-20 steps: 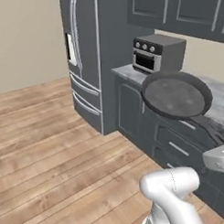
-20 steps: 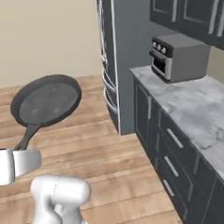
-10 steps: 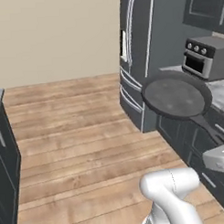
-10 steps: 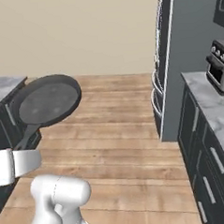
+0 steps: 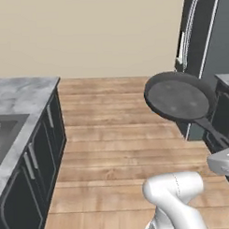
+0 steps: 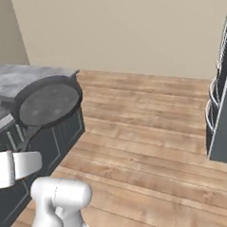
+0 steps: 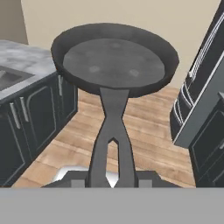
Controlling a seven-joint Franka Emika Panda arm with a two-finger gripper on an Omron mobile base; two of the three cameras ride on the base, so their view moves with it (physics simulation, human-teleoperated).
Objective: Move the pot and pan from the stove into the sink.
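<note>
Pan carried in mid-air above wooden floor, roughly level, handle running straight back from the dish toward the hand. In hand view, handle ending low in the frame at the gripper; fingertips themselves hidden under it, so clenched on the handle only as a judgement from how the pan hangs there unsupported. Same pan seen at right of left base view and at left of right base view.

Sink at far left of left base view, set into grey marble counter over dark cabinets; corner of the basin also at left edge of hand view. Sink therefore well apart from the pan, left and ahead of the hand. Pan's long axis aimed past the counter's end toward the beige wall, not at the basin. Likely need: more leftward travel before lowering. Fridge at right.
</note>
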